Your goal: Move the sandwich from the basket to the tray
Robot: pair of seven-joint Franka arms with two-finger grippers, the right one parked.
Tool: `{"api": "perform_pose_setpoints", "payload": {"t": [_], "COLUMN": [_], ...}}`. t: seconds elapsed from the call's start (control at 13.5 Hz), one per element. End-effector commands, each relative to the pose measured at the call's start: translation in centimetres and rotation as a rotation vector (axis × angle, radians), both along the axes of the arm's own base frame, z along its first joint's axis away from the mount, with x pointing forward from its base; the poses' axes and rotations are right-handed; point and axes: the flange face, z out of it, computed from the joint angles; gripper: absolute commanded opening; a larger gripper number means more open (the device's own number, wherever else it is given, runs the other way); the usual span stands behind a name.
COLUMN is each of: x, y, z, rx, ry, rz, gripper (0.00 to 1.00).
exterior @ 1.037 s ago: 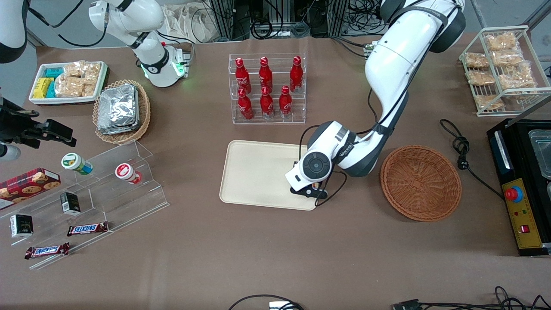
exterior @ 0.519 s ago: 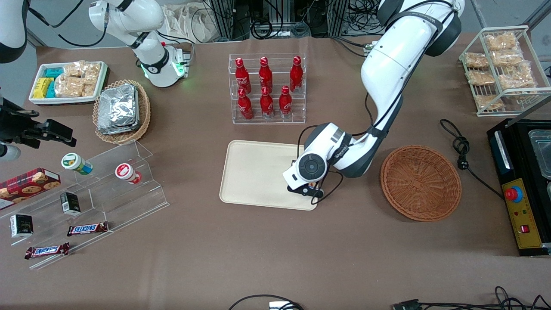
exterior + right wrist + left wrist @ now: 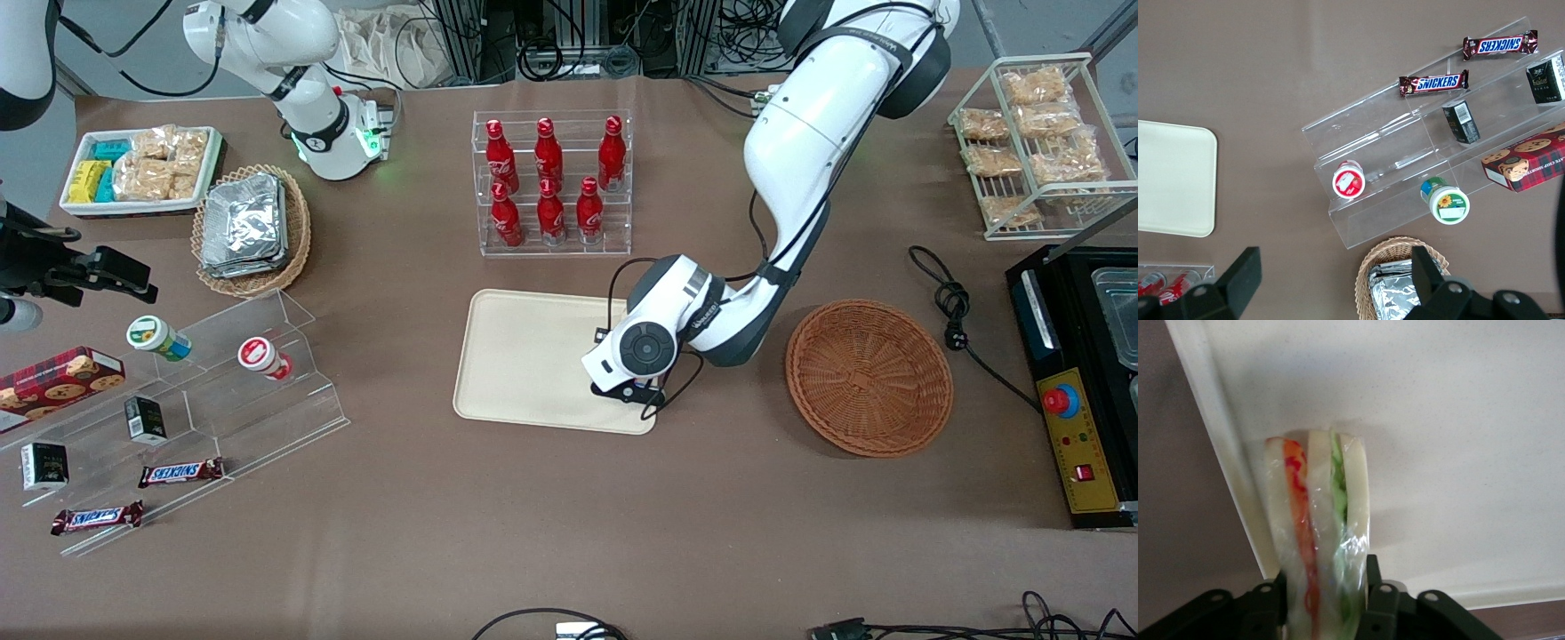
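A plastic-wrapped sandwich point(image 3: 1318, 520) of pale bread with red and green filling rests on the cream tray point(image 3: 1458, 453), close to the tray's rim. My left gripper point(image 3: 1323, 597) is shut on the sandwich, one black finger pressing each bread face. In the front view the gripper point(image 3: 629, 391) sits low over the tray point(image 3: 524, 356), at the tray end closest to the reddish-brown wicker basket point(image 3: 869, 377). The arm's wrist hides the sandwich in that view. Nothing shows in the basket.
A clear rack of red bottles point(image 3: 551, 182) stands farther from the front camera than the tray. A black cable point(image 3: 965, 329) and a black control box point(image 3: 1080, 382) lie past the basket. Acrylic snack shelves point(image 3: 196, 400) and a tan foil-pack basket point(image 3: 252, 229) sit toward the parked arm's end.
The gripper with the sandwich has shifted slightly away from the basket, further in over the tray, and the wrist has sunk a little.
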Motion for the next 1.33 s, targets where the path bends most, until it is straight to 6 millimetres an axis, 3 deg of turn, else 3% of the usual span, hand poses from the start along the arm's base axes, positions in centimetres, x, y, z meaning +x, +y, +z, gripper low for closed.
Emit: {"api": "perform_pose_setpoints", "payload": {"t": [0.0,0.15,0.3,0.44,0.74,1.11,1.26], "x": [1.1,3.0,5.0,6.2,7.2,5.6,4.1], "y": [0.0,1.6,5.0,8.2,17.3,28.4,30.8], "z": [1.7,5.1,8.7,13.9,21.6,30.7,34.9], "rx": [-0.016,-0.029,-0.028,-0.018,0.043,0.023,0.037], "ry": [-0.024,-0.066,-0.055,-0.067,-0.026,0.018,-0.025], "rz": [0.012,0.037,0.09,0.122,0.206,0.134,0.133], "gripper": [1.0,1.0,1.0,1.0,1.0,1.0,1.0]}}
